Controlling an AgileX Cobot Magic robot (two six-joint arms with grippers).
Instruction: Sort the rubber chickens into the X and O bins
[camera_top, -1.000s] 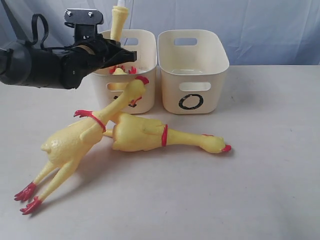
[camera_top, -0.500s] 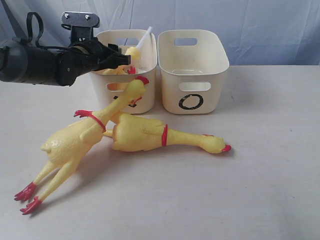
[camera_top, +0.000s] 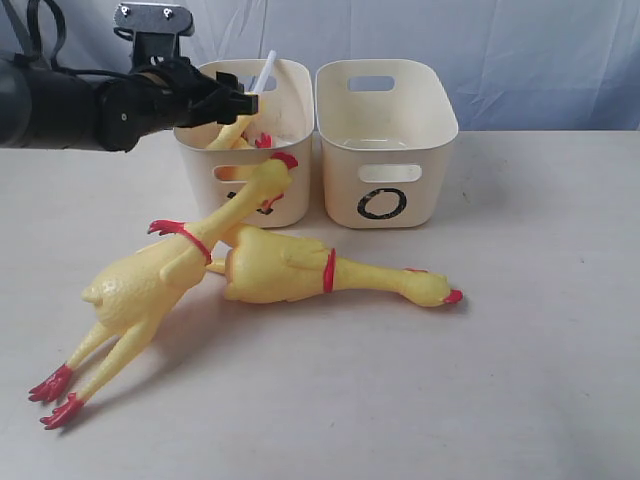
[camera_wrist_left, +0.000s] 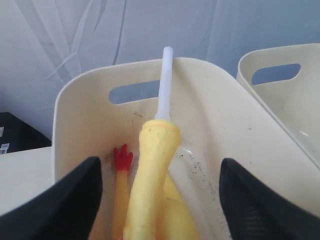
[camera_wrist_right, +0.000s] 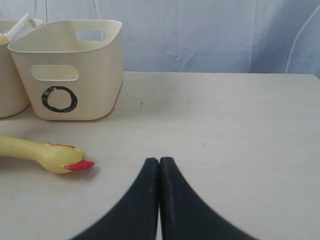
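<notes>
Open worktop (camera_top: 540, 300) spreads right of the O bin (camera_top: 436, 112). Left claw (camera_top: 230, 100) hangs released over the other bin (camera_top: 297, 150), left of the O bin, with the neck (camera_wrist_left: 150, 175) inside. Right claw (camera_wrist_right: 159, 167) is clenched, empty. Two chickens (camera_top: 140, 290) (camera_top: 290, 268) lie before the bins. Readable: black "O".

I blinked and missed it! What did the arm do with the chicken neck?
The left gripper opened and let go of the neck, which dropped from upright above the left bin to leaning inside it. The gripper drew back slightly. The two whole chickens and the O bin stayed put.
</notes>
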